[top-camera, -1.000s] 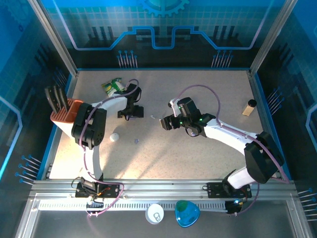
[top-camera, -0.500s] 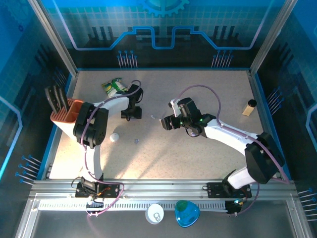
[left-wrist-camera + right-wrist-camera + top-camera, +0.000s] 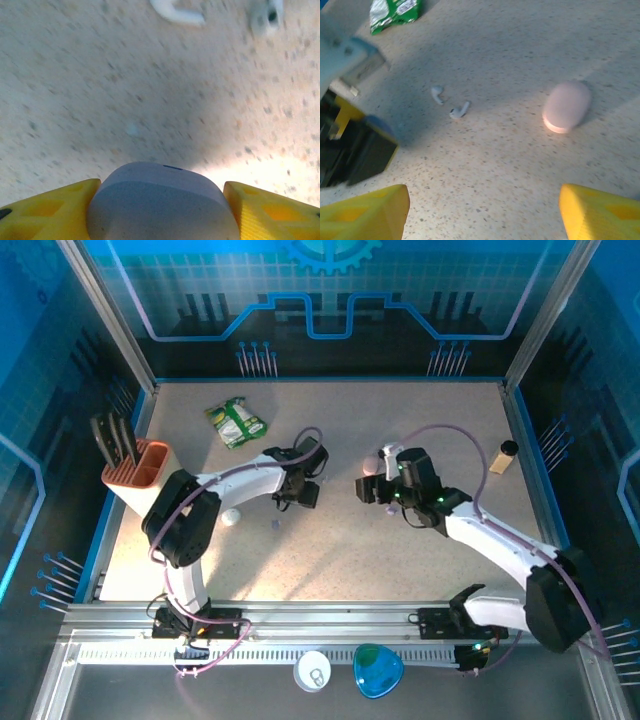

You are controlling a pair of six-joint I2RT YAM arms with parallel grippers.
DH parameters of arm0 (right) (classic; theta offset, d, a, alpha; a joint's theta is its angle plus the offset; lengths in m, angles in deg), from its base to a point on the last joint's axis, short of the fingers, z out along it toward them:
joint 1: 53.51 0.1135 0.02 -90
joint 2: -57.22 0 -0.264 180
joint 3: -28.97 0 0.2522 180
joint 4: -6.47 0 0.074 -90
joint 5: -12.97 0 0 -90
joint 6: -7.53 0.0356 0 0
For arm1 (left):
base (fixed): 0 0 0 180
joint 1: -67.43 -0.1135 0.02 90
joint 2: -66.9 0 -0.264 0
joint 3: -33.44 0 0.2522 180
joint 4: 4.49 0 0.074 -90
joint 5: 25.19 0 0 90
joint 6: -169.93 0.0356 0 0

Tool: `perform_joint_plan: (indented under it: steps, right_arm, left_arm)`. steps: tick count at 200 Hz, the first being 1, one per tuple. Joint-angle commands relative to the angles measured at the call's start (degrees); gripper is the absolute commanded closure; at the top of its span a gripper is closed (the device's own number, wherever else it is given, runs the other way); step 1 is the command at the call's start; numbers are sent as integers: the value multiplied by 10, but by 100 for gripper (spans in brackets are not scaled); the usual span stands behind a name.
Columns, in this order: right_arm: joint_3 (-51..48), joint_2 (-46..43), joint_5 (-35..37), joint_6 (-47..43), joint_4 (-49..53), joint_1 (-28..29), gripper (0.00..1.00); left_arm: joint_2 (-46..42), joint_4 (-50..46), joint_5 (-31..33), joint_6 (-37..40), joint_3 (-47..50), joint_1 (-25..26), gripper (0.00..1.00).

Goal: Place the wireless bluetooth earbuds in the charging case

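Left wrist view: a closed lavender case (image 3: 160,212) is gripped by the left gripper (image 3: 161,189).
Its yellow fingers (image 3: 55,212) press on both sides of the case, just above the bench (image 3: 100,90). Two white earbuds (image 3: 459,111) lie loose on the bench ahead, outside any case. A closed pink case (image 3: 566,106) rests near them. Over them the right gripper (image 3: 484,195) is spread wide and empty. An orange holder (image 3: 140,478) contains black tools (image 3: 115,438).
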Motion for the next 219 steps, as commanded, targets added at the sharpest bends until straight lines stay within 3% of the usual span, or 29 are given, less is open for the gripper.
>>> perform_joint_plan:
  steps: [1,38,113,152,191,219]
  right_arm:
    - [-32,-47,-3,23,-18,-25,21]
    - [-60,-93,3,15,-6,-41,21]
    - [-59,-90,-16,1,-16,-41,21]
    - [-52,-83,-37,-18,-21,-30,21]
    - [-55,-52,-31,-78,-62,31,20]
    - [-61,7,-51,-109,-125,75,19]
  left_arm:
    - [-8,-20,-25,-48,13,31,38]
    - [13,-1,-65,-92,18,79,38]
    - [27,15,-58,-91,11,80,32]
    - [-12,22,-46,-95,20,76,20]
    - [-117,55,-70,-118,66,26,6]
    - [-188,99,-91,-154,136,-57,1]
